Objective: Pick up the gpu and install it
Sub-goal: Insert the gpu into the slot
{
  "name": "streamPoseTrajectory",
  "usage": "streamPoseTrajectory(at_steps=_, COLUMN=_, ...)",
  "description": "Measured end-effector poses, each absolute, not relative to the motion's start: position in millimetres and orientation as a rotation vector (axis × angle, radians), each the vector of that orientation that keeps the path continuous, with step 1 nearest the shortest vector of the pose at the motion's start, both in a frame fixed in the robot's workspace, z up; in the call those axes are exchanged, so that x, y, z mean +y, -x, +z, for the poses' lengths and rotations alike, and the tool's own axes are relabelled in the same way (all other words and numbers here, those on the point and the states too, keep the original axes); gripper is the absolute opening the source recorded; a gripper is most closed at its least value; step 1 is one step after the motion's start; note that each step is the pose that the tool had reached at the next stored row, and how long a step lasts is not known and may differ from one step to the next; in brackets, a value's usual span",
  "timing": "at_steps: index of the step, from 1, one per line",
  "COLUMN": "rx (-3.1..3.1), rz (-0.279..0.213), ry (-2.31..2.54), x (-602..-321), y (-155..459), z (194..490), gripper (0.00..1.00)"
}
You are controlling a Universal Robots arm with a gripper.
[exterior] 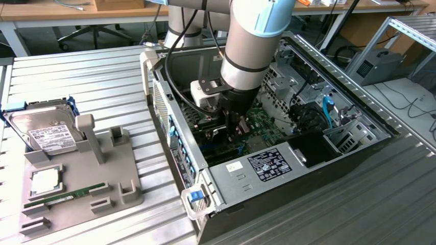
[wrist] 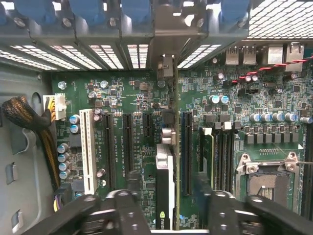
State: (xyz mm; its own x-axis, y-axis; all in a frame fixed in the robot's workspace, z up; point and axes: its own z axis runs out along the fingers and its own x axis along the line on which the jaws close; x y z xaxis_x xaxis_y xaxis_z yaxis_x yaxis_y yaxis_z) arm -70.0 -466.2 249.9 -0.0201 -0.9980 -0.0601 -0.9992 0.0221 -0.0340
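The gpu (wrist: 165,171) stands on edge in a motherboard (wrist: 122,98) slot, seen from above as a narrow strip with a black-and-silver cooler, its metal bracket end against the case's rear wall. My gripper (wrist: 171,213) straddles it. The black fingers (wrist: 128,208) stand apart on either side of the card with gaps showing, so it is open and holds nothing. In the exterior view the gripper (exterior: 230,131) reaches down inside the open computer case (exterior: 272,173), over the board.
Empty black expansion slots and a white slot (wrist: 88,149) flank the card, with the CPU socket (wrist: 271,183) beside them. Outside the case a grey fixture (exterior: 102,178) holds a silver hard drive (exterior: 42,131), a processor chip (exterior: 45,181) and a narrow memory stick (exterior: 65,197).
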Motion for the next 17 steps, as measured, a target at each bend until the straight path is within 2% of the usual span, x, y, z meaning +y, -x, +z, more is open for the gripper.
streamPoseTrajectory(at_steps=2, rx=2.197, rz=0.027, ry=2.151, x=-466.2, y=70.0, z=250.0, gripper=0.65)
streamPoseTrajectory(at_steps=17, rx=2.198, rz=0.026, ry=2.152, x=-463.9, y=70.0, z=277.6, gripper=0.65)
